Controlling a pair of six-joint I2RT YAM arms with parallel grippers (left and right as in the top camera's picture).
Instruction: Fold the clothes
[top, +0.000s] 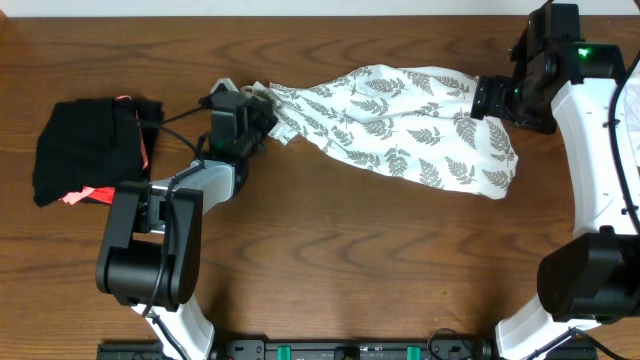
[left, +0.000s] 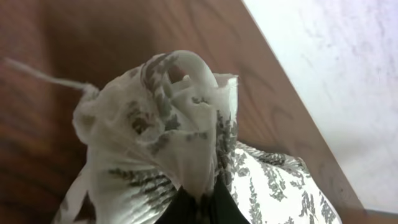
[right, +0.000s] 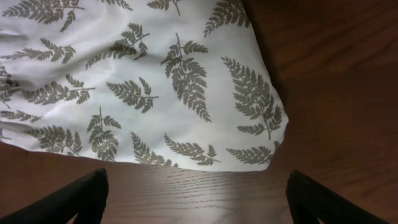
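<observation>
Brown wood with a dark grain makes the desk (top: 350, 260), and it fills the overhead view from side to side. A pale, speckled wall (left: 336, 74) beyond the edge of the desk shows in the left wrist view and along the top of the overhead view.

The thin white fabric dress with a grey-green fern-leaf print (top: 400, 120) lies on the far middle part of the desk, drawn out between the two arms. The left tool (top: 258, 112) is clenched on its left end. In the left wrist view this end is gathered in a crumpled knot above the dark fingers (left: 180, 213), and one thin white strap (left: 43, 76) goes off to the left.

The right tool (right: 199, 205) is released. Its own view shows two black fingertips (right: 68, 199) wide apart, with bare wood between them and a rounded corner of the dress just ahead.

Only the overhead view shows the black cloth bundle with coral-pink trim (top: 85, 150), well apart at the left side.
</observation>
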